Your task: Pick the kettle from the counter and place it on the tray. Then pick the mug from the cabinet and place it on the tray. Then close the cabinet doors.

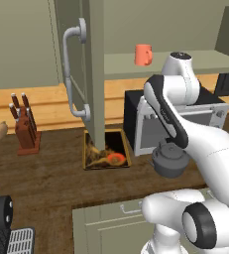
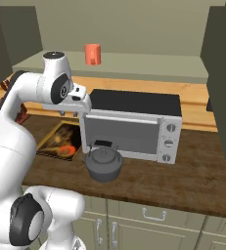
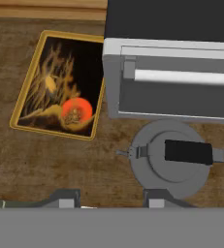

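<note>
Two open fingers of your gripper (image 3: 111, 203) hover left of the kettle (image 3: 174, 157) handle; descend now and you'll hit its body, shoving it against the microwave (image 3: 176, 82).

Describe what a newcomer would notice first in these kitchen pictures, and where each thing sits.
The silver microwave dominates the counter, with the dark kettle right before its door. Left of it lies the patterned tray, and the orange mug stands alone on the cabinet shelf above.
</note>
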